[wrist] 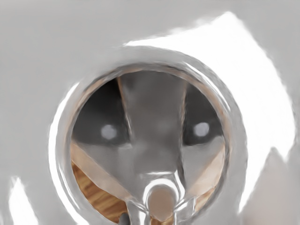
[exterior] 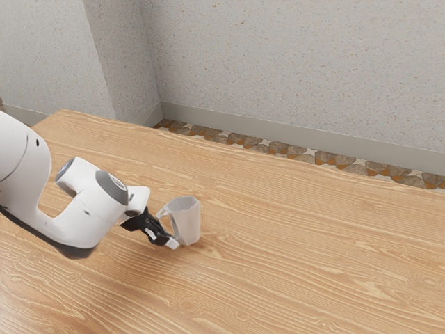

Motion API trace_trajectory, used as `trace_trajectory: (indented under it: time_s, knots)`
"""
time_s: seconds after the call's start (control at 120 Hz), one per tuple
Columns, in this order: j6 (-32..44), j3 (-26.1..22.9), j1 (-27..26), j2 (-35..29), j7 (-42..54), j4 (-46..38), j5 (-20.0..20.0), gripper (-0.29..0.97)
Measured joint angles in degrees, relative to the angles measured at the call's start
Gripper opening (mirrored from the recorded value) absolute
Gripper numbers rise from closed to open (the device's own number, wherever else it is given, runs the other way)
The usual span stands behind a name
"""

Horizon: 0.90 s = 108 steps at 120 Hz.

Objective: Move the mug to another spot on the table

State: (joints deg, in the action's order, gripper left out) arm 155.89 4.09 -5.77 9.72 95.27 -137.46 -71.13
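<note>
Standing upright, mug (exterior: 188,223) — handle toward gripper (exterior: 167,239); rim up.

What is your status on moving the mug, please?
Gripper low against the mug's handle side, grip unconfirmed. Mug upright on the table. No obstacle seen around it.

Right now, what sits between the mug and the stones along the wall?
Only bare table lies between the mug and the stones, in the exterior view.
</note>
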Motion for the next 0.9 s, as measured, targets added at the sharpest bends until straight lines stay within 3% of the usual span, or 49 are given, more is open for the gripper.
trace_trajectory:
  time_s: [0.333,0.617,0.9]
  knots:
    - [0.8,0.7,0.4,2.1,2.9,0.3,0.9,-0.05]
    - [-0.2,1.4,0.5,0.7,4.2,-0.8,1.5,0.43]
    - [-0.5,5.7,0.8,-10.7,4.7,-9.0,5.4,0.61]
